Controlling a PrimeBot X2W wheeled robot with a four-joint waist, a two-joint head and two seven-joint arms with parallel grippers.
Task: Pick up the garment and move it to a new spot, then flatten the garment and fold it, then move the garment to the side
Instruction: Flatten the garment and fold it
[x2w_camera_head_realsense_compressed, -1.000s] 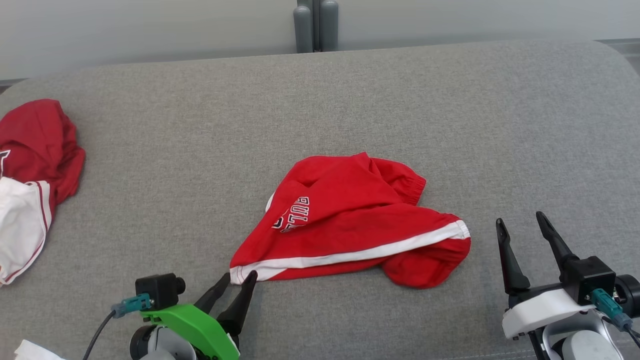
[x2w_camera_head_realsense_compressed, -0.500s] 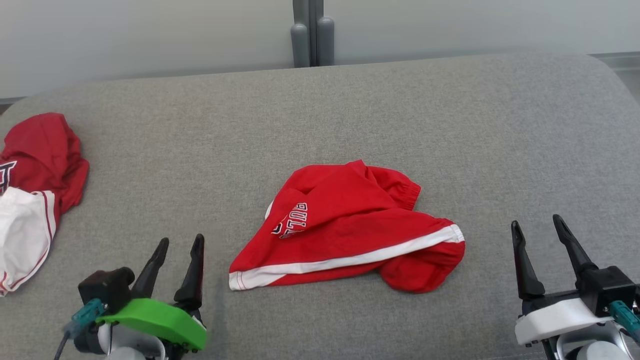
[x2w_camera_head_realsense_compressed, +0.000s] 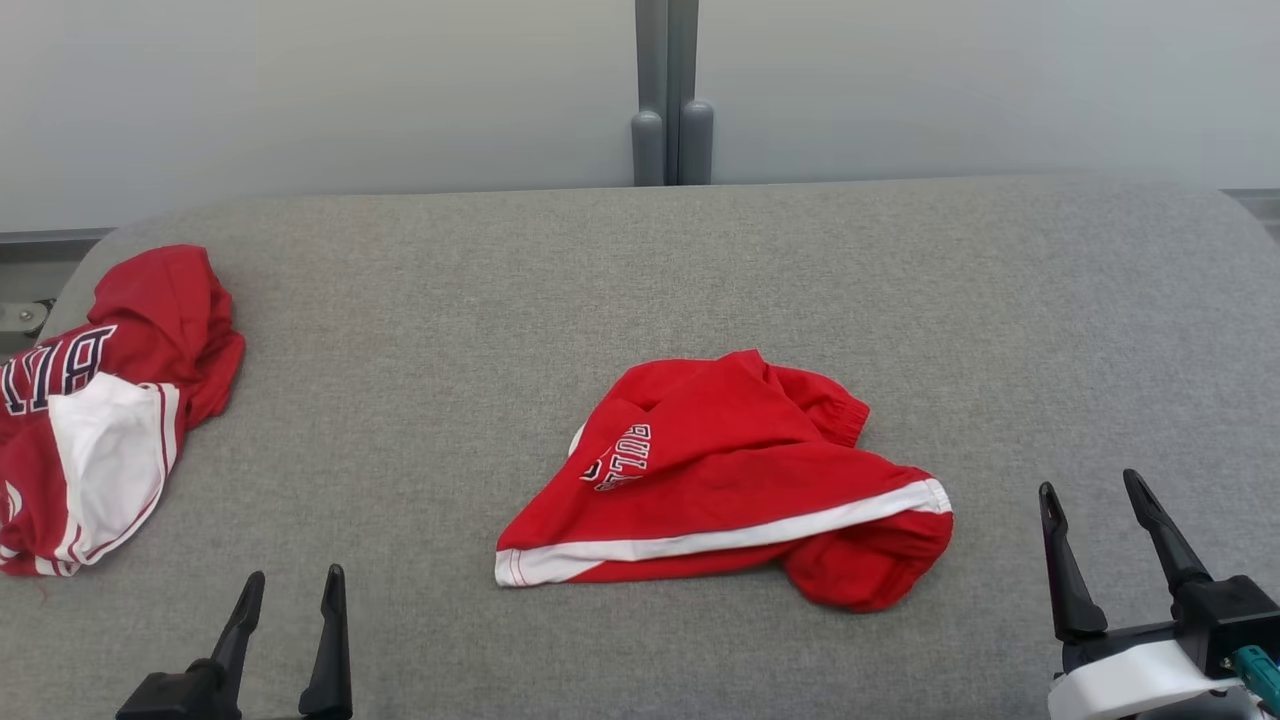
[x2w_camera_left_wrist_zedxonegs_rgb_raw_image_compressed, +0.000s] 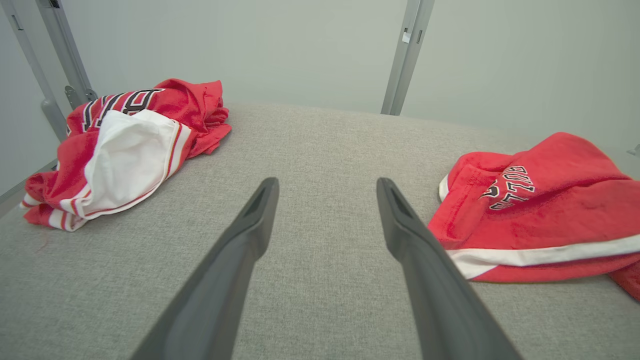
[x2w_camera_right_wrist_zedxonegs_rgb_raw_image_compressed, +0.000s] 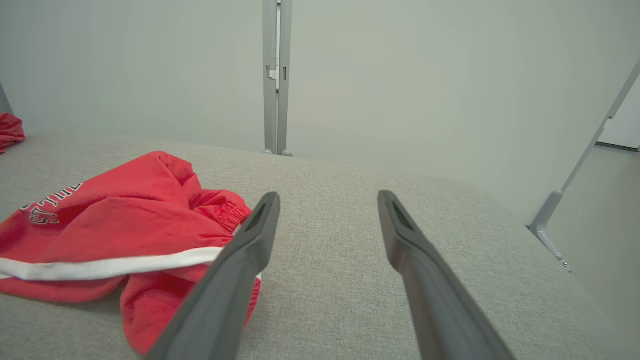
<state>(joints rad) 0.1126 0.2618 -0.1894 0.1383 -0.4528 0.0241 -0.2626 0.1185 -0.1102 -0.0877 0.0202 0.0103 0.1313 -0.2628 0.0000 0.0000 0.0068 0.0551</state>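
Head view: left gripper (x2w_camera_head_realsense_compressed: 294, 575), fingers wide, has released the red shorts (x2w_camera_head_realsense_compressed: 720, 480); right gripper (x2w_camera_head_realsense_compressed: 1090, 482) gapes empty; shorts likely next.

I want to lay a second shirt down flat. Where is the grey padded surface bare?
Bare: the wide stretch between the jersey and the red shorts, the whole far strip, and right of the shorts. Crowded at the left edge.

Red garment (x2w_camera_head_realsense_compressed: 165, 315) has a white panel and black letters; red shorts (x2w_camera_head_realsense_compressed: 740, 470), white band.
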